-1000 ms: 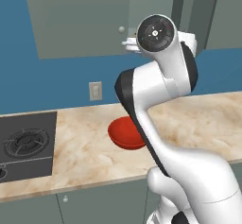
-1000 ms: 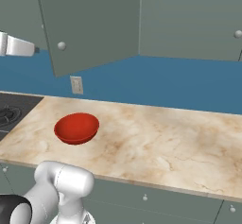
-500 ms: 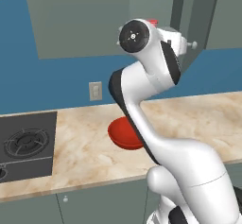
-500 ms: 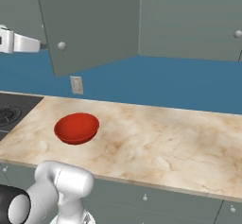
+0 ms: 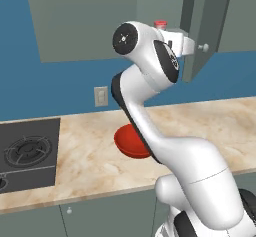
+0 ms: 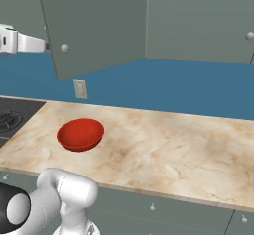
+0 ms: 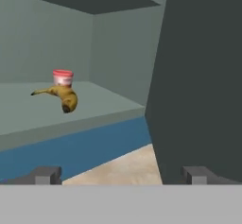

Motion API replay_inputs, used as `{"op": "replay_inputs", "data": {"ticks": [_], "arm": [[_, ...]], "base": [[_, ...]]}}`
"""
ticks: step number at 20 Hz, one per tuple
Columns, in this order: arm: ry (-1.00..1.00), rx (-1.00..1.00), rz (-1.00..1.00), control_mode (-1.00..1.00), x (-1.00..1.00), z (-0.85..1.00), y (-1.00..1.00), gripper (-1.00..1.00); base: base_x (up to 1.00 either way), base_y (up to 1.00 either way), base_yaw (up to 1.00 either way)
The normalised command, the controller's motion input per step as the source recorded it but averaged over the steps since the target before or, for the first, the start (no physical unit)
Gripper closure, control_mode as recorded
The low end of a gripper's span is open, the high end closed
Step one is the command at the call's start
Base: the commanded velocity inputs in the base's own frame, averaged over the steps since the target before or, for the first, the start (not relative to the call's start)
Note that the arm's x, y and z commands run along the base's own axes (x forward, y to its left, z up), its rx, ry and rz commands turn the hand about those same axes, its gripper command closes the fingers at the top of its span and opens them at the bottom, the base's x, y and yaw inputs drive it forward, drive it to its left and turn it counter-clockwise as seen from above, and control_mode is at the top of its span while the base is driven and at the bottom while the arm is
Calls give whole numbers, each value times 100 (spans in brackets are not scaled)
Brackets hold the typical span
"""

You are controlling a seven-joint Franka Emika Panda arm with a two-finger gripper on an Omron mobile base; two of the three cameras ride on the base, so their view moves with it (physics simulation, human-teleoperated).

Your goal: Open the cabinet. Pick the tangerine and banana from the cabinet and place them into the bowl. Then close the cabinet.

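The cabinet point(image 5: 90, 21) has one door point(image 6: 94, 26) swung open, its knob point(image 6: 64, 47) facing the room. On the shelf inside lies the yellow-brown banana point(image 7: 64, 97), in front of a red-and-white cup point(image 7: 63, 77). The tangerine is hidden. My gripper point(image 7: 123, 176) is open with nothing between its fingertips point(image 7: 47, 175). It is raised to shelf height just outside the opening, beside the open door's edge point(image 7: 203, 76). The hand point(image 6: 20, 41) reaches in from the left towards the door. The red bowl point(image 6: 80, 134) sits on the marble counter below, empty.
A stove top point(image 5: 27, 153) lies at the counter's left end, and a wall outlet point(image 5: 101, 97) is behind the bowl. A second cabinet door with its knob point(image 6: 249, 35) stays shut to the right. The marble counter point(image 6: 173, 149) stretches to the right of the bowl.
The arm has swung its hand round towards the cabinet opening, now next to the open door. The door and the bowl have not moved, and the gripper has stayed open.
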Motion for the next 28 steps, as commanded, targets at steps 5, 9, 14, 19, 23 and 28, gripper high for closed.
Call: {"op": "replay_inputs", "data": {"ticks": [5, 9, 14, 19, 23, 28], "arm": [[0, -8, -11, -100, 6, 0, -44, -100], [0, -7, -11, -100, 6, 0, -38, -100], [0, -8, -12, -100, -1, 0, -48, -100], [0, -5, -16, -100, -21, 0, -53, -100], [0, -3, -17, -100, -30, 0, -49, -100], [0, 0, -8, -100, -8, 0, -44, -100]], "base": [[0, 0, 0], [0, 0, 0], [0, 0, 0], [0, 0, 0], [0, 0, 0], [0, 0, 0]]}}
